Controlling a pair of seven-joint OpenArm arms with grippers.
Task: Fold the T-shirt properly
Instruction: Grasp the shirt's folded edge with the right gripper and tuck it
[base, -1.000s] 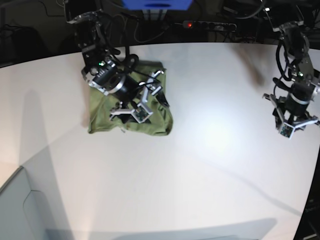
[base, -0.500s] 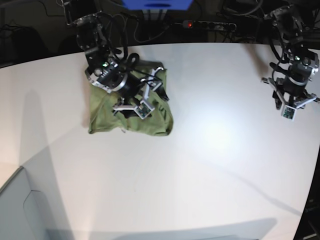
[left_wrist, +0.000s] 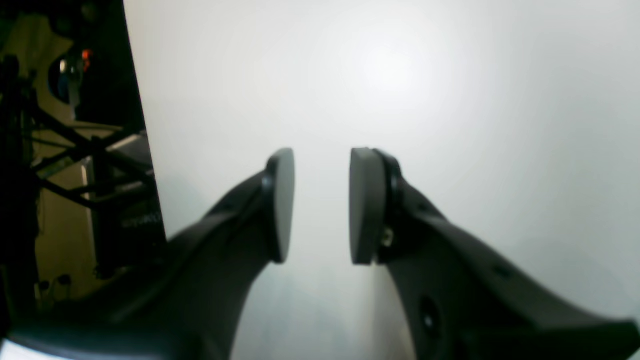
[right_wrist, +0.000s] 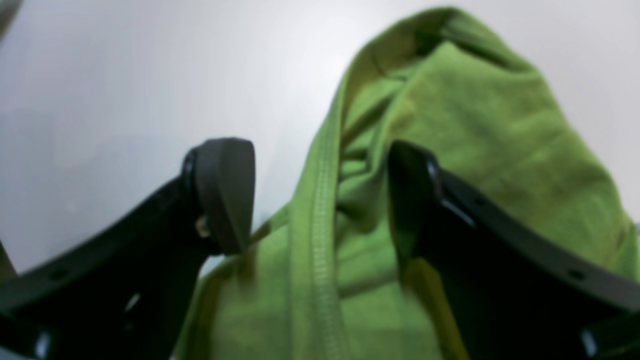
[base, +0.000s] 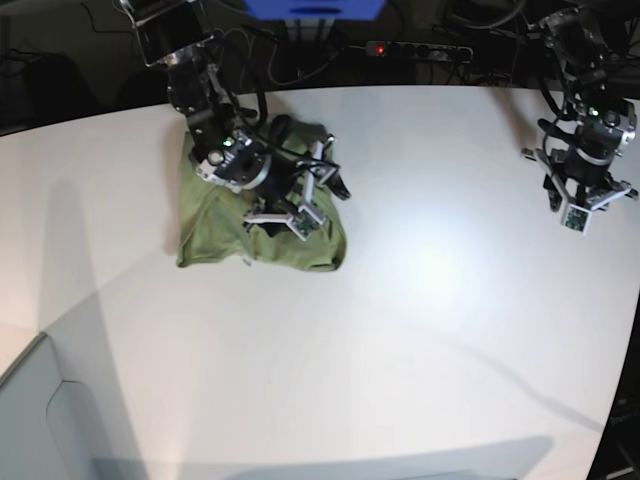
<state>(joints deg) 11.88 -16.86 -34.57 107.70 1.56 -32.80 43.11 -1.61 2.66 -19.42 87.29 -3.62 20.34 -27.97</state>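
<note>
No writing, label, brand, number or sign can be read in any view: the plain olive-green soft-fabric T-shirt (base: 262, 230) near the far left edge of the white table (base: 420, 300) bears no print, and the dark gear beyond the table's far edge is too blurred to tell.

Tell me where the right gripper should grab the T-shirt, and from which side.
Likely best on the stitched hem ridge of the T-shirt. That raised fold already lies between the open jaws of the right gripper, one finger over the bare table. Come straight down and pinch across it.
</note>
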